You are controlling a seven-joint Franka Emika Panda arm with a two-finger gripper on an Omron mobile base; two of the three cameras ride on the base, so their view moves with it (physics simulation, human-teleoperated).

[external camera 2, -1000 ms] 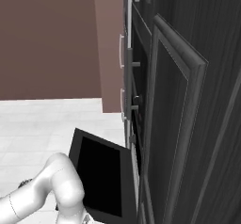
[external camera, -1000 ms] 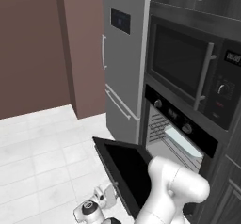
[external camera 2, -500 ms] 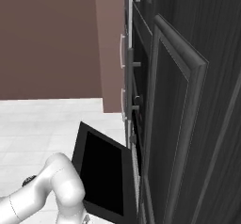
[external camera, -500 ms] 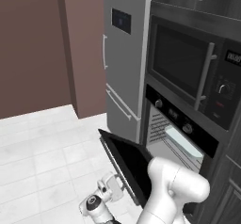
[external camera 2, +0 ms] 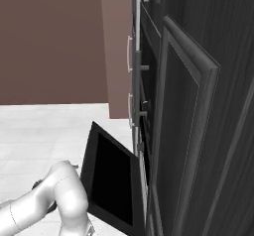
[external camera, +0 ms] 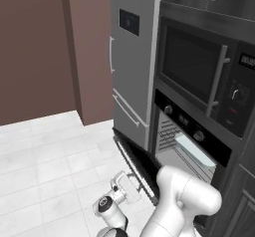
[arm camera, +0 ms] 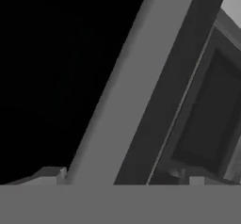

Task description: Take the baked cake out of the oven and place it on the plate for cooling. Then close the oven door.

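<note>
Half-raised, the oven door (external camera: pixel 137 161) tilts between flat and upright, top edge leaning out left, long axis running near to far; closing looks unfinished. Its oven (external camera: pixel 191 141) sits below the microwave (external camera: pixel 204 76). Whether the fingers are spread, I cannot tell.

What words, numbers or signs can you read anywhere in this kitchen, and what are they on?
No text reads clearly.
Microwave display: pale marks, too blurred to read.
Microwave control panel: a dial and small red marks, too small to read.
Oven panel: a small display between the knobs, unreadable.
Fridge door: a dark screen, nothing legible.
</note>
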